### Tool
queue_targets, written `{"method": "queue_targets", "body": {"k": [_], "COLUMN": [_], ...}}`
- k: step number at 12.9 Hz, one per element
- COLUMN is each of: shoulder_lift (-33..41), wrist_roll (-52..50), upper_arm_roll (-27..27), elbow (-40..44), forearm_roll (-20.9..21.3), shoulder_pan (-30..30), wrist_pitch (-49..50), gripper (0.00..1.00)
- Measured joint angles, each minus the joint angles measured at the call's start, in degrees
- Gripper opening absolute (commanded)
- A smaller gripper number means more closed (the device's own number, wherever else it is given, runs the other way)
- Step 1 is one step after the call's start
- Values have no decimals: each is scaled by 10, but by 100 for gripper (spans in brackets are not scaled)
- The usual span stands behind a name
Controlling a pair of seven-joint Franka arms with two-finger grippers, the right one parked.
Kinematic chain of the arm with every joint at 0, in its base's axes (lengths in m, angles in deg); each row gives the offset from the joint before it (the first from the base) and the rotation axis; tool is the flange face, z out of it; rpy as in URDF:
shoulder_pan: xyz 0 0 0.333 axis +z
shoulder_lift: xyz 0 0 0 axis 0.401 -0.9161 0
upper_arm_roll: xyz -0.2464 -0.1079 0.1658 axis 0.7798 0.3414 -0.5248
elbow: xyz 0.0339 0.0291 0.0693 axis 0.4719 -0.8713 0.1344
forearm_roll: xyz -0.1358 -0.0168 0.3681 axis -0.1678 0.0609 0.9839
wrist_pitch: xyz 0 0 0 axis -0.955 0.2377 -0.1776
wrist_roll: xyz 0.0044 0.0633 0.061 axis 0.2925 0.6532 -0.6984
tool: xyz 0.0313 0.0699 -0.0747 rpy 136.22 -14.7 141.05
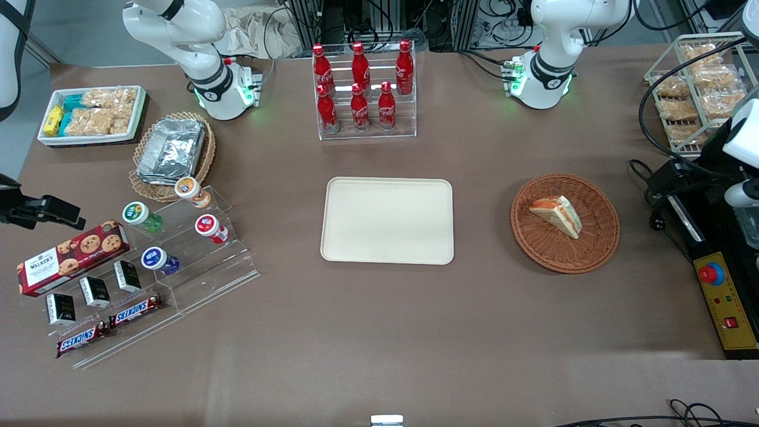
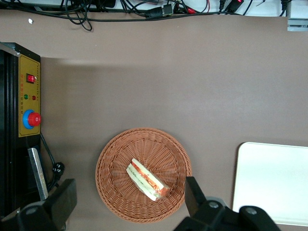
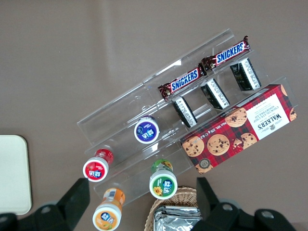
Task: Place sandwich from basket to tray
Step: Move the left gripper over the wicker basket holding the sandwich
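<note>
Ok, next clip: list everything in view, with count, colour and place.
triangular white-bread sandwich: one, orange and green filling, in the basket.
round woven wicker basket: one, reddish-brown, toward the working arm's end.
flat rectangular plastic tray: one, cream, table centre, bare.
cola bottles: six, red, on a clear rack farther from the camera than the tray.
foil trays: a stack, silver, in a paler basket.
Snickers bars: two, brown, on a clear stand.
grippers: two, black fingers open, one high above the basket.
</note>
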Motion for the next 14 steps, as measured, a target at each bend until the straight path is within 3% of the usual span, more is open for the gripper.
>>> {"method": "queue_targets", "body": {"k": [6,10,14], "shoulder_lift": [0,1,22], "wrist_roll": [-14,-183,-313], "upper_arm_roll": [-4,-9,-9], "elbow": [3,-3,-60], "forearm_roll": [0,0,7], "shoulder_pan": [1,0,0], "wrist_pitch": [47,83,77], "gripper": [100,100,100]}}
